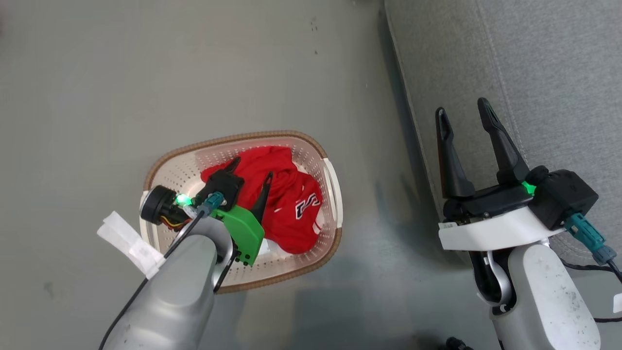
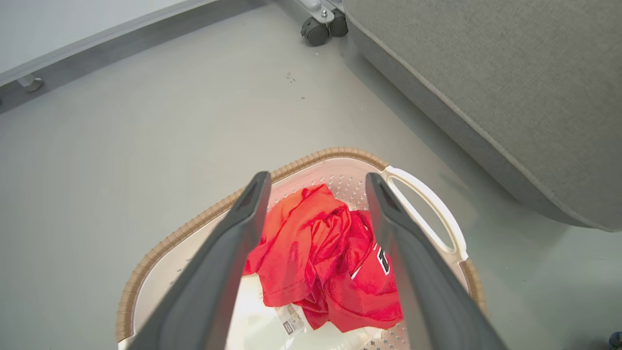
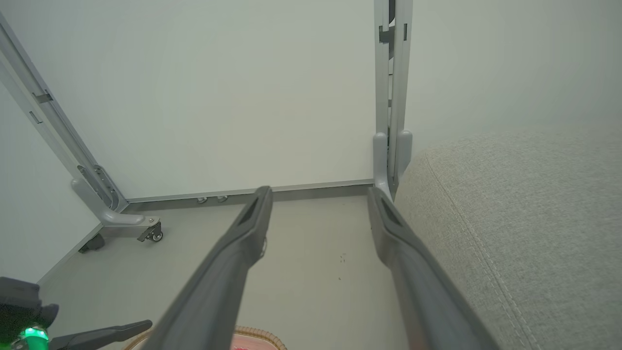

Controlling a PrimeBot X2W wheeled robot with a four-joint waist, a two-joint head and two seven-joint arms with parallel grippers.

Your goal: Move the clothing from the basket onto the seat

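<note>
Crumpled red clothing (image 1: 279,194) with white trim and navy-and-white lettering lies in the oval cream basket (image 1: 330,184) with a brown rim, on the floor at centre-left. My left gripper (image 1: 252,167) hangs open over the basket, its fingers spread above the fabric, holding nothing; its wrist view shows the clothing (image 2: 320,257) between the fingers and the basket rim (image 2: 204,216). My right gripper (image 1: 464,114) stands open and empty over the front edge of the grey seat (image 1: 534,63). The seat (image 3: 525,218) fills the right of the right wrist view.
Grey floor surrounds the basket. White wall panels on grey frames with castor feet (image 3: 150,233) stand behind; one castor (image 2: 316,31) sits by the seat's far corner. A white tag (image 1: 129,240) hangs off my left forearm, and cables (image 1: 590,238) trail from the right wrist.
</note>
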